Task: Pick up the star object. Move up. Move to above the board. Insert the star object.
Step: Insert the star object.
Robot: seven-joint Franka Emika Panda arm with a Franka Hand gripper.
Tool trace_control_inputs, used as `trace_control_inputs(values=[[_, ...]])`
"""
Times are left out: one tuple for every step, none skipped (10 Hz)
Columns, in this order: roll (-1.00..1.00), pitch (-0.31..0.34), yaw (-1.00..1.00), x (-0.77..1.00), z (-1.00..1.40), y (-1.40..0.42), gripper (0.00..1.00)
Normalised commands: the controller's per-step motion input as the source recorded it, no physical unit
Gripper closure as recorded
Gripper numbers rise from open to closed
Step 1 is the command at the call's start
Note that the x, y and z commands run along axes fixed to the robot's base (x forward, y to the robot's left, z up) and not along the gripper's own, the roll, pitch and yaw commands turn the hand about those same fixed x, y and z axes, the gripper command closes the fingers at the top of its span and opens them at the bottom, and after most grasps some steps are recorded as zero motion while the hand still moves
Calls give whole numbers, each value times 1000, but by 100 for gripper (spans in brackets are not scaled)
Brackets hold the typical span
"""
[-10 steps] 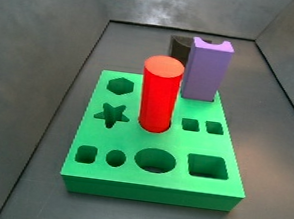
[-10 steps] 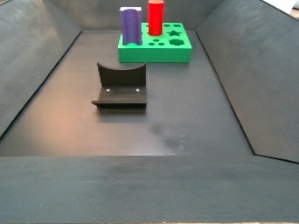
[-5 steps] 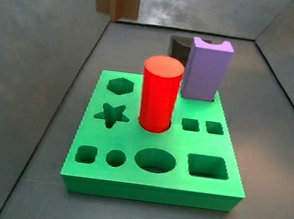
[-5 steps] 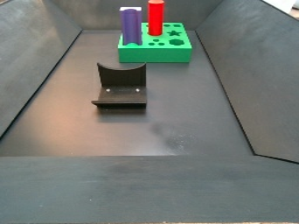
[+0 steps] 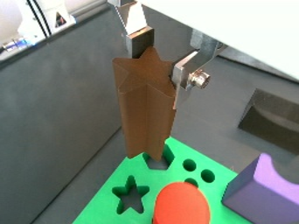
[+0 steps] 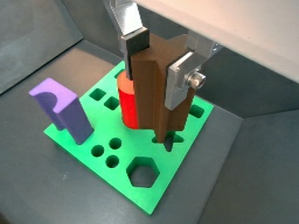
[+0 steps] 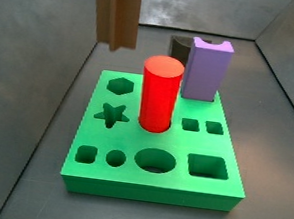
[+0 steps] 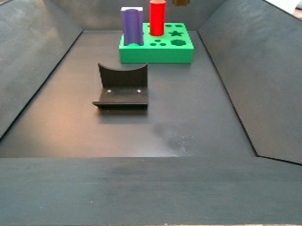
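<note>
In a wrist view you see the claw (image 5: 158, 59) clamped on the star object (image 5: 145, 109), its silver fingers (image 5: 184, 70) pressed to the upper sides of the brown prism, which hangs upright over the board (image 5: 125, 181); the star hole (image 5: 131, 193), the red cylinder (image 5: 181, 205) and the purple block (image 5: 267, 190) sit below. In a wrist view the claw (image 6: 159, 61) grips the star object (image 6: 162, 94) with the red cylinder (image 6: 128, 101) just behind it and the purple block (image 6: 61, 108) on the board (image 6: 163, 187). In a side view the star object (image 7: 119, 11) hangs above the board (image 7: 155, 173), off its far left corner. In a side view the board (image 8: 158, 51) lies far back on the tabletop (image 8: 177, 132), the fixture (image 8: 122, 86) well apart from it; the claw is out of frame.
</note>
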Motion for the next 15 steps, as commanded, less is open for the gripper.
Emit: trace_control_inputs(values=[[-126,-123,0,-137,-314,-51,100],[-170,-151,0,-171,-380,-103,100],[-134,-140,0,-157,-306,-123,100],[-120,-149,0,-160,-314,-177,100],[-157,-160,0,-80,-266,-200,100],[-191,-157,0,0,-257,-189,100],[-176,-140,0,0,-240,-197,100],[-121,-111,11,20,-154,-169,100],[-29,-64,34,0,-86,-146,100],[0,-39,111,0,-114,-129,100],[27,-21,114,0,-157,-151,100],[123,-9,140,0,-271,-257,100],[89,-17,114,0,-237,-271,100],[-13,-20,0,0,0,0,100],[-10,-13,0,0,-254,-20,100]])
